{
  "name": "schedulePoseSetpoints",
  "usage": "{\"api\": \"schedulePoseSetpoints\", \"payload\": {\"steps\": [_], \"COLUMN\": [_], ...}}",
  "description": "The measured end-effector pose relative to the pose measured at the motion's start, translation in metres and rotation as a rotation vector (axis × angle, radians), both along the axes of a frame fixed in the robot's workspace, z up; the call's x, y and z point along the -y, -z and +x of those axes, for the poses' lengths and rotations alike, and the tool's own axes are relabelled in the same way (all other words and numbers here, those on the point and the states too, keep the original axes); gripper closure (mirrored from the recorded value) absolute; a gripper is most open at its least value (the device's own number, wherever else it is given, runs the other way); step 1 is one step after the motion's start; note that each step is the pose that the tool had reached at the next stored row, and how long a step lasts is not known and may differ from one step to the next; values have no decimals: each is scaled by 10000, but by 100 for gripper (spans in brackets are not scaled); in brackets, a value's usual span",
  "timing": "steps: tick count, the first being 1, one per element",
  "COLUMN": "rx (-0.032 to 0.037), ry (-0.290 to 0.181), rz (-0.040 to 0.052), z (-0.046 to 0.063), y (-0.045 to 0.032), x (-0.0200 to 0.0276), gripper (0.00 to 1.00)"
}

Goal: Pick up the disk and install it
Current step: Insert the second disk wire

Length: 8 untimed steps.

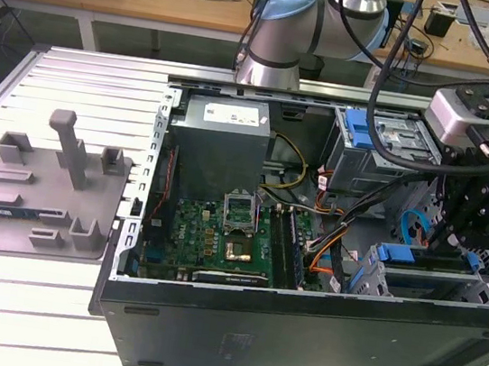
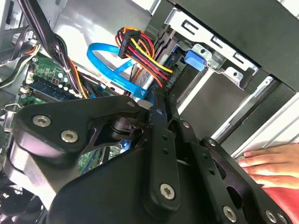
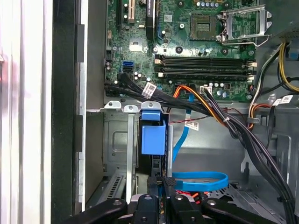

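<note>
The disk (image 3: 157, 165) stands on edge in the slot of the metal drive cage (image 3: 117, 140), showing as a thin dark strip with a blue rim. My gripper (image 3: 162, 184) is shut on its near edge, the black fingers pinched close together. In the exterior view the disk's blue frame (image 1: 425, 259) runs along the top of the cage (image 1: 377, 279) at the case's front right corner, with the gripper (image 1: 458, 254) right over it. In the second wrist view the gripper (image 2: 158, 108) points down into the case beside the cage.
A bright-blue latch (image 3: 153, 135) (image 2: 195, 58) sits on the cage just beyond the disk. A blue flat cable (image 3: 201, 177) and bundled power wires (image 2: 140, 51) lie close by. The motherboard (image 1: 219, 234) covers part of the case floor. A person's hand (image 2: 271, 163) rests outside the case. A grey fixture (image 1: 43, 191) lies at the exterior view's left.
</note>
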<state>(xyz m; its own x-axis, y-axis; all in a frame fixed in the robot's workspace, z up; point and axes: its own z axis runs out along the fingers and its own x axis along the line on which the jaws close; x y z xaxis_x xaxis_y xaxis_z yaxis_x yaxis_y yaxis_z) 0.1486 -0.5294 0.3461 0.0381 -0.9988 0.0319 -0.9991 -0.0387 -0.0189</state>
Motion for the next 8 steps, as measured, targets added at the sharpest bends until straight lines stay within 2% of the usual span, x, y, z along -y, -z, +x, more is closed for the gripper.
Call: {"api": "schedulePoseSetpoints", "payload": {"steps": [5,8], "rx": [36,93], "ry": [0,1], "rz": [-1,0], "z": [-3,-16], "y": [19,67], "x": [0,1], "gripper": [84,84]}}
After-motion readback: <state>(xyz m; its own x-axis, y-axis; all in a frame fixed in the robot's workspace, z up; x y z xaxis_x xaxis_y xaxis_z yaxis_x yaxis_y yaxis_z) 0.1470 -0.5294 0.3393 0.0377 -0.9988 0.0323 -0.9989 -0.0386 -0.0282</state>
